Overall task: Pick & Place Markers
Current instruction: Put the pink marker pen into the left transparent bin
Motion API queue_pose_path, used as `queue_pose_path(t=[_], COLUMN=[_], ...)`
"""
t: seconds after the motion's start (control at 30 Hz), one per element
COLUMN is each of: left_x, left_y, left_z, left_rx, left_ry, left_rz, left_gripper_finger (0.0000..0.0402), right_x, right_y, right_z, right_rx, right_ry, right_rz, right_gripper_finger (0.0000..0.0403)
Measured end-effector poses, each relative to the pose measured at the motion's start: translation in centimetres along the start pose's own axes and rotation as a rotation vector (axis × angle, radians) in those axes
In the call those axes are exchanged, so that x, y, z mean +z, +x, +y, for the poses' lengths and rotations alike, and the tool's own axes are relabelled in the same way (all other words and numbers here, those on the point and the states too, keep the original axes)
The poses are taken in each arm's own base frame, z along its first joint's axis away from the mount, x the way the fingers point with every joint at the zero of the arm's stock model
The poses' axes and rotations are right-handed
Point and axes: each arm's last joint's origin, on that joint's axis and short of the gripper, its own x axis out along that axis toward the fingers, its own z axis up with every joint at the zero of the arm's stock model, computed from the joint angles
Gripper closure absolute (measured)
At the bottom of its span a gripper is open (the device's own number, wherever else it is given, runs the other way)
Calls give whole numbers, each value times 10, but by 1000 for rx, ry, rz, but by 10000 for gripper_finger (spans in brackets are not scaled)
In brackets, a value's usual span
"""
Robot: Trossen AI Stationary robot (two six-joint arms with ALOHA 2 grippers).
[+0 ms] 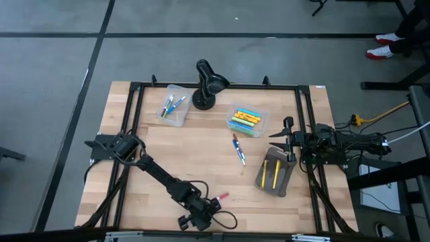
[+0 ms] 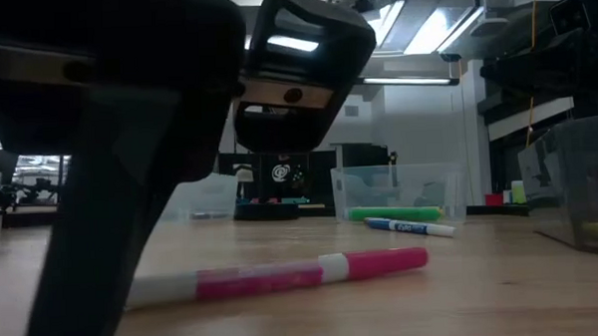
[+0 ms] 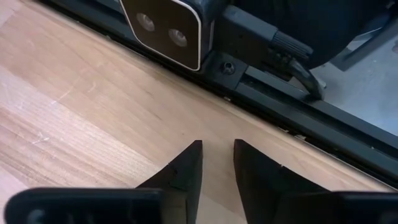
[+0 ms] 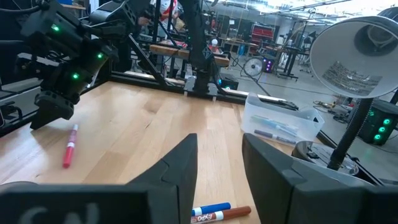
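Our left gripper [image 1: 201, 216] hovers empty, jaws slightly parted, at the table's six o'clock edge; the pink marker [image 1: 220, 197] lies just beside it, ungrasped. Our right gripper [image 4: 219, 163], parted and empty, waits at three o'clock. Some markers [image 1: 244, 119] sit binned; two more [image 1: 239, 149] remain mid-table.

Wooden bench [image 1: 201, 154] inside a black frame. Black desk lamp [image 1: 207, 86] stands at the far edge, between two clear plastic bins [image 1: 175, 105] [image 1: 248, 120]. Grey open bin [image 1: 274, 172] lies toward the right side.
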Motion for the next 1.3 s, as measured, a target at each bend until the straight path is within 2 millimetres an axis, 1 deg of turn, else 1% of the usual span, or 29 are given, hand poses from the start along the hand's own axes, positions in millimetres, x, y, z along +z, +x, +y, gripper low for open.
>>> queue_pose_path(t=[0.33, 0.57, 0.73, 0.8, 0.93, 1.0, 1.13, 1.3], left_x=[1, 0, -1, -3, -8, -8, -6, -3], left_y=[1, -4, -12, -16, -26, -35, -56, -90], left_z=[-3, -3, -2, 3, 11, 15, 21, 27], left_rx=[13, 38, 102, 124, 172, 188, 266, 443], left_ry=[7, -22, -50, -99, -199, -236, -284, -363], left_rz=[8, 44, 106, 126, 168, 181, 202, 226], left_gripper_finger=[354, 395, 399, 400, 399, 399, 400, 400], right_x=[0, 0, 0, 0, 0, 0, 0, 0], right_y=[0, 0, 0, 0, 0, 0, 0, 0], right_z=[0, 0, 0, 0, 0, 0, 0, 0], right_rx=[0, 0, 0, 0, 0, 0, 0, 0], right_ry=[0, 0, 0, 0, 0, 0, 0, 0], right_rz=[0, 0, 0, 0, 0, 0, 0, 0], right_gripper_finger=[276, 276, 276, 276, 276, 276, 276, 276])
